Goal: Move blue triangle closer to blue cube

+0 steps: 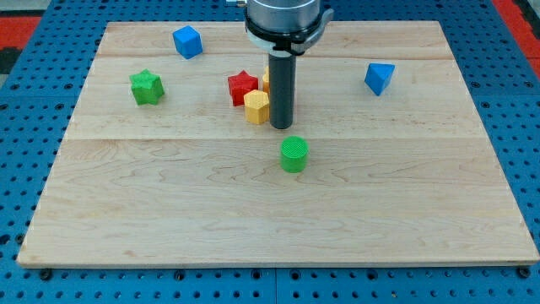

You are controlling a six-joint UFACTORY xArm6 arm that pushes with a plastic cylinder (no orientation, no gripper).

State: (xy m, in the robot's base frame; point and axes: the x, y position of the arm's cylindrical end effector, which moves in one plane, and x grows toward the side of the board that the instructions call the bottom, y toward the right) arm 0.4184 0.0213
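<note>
Pale wooden board (278,211) on blue pegboard (25,101). No gripper fitted; dark rod (282,89) hangs from the view's top centre, my tip (281,127) on the board near its middle. Tip just right of yellow block (256,107), touching or nearly so; cannot tell which. Red star (242,87) just left of yellow block. A further yellow-orange block (266,81) mostly hidden behind the rod. Green cylinder (294,155) just below the tip, apart from it. Blue triangle (379,78) at the view's right, well apart from the tip. Blue cube (187,41) at upper left, far from the triangle. Green star (146,87) at left.
</note>
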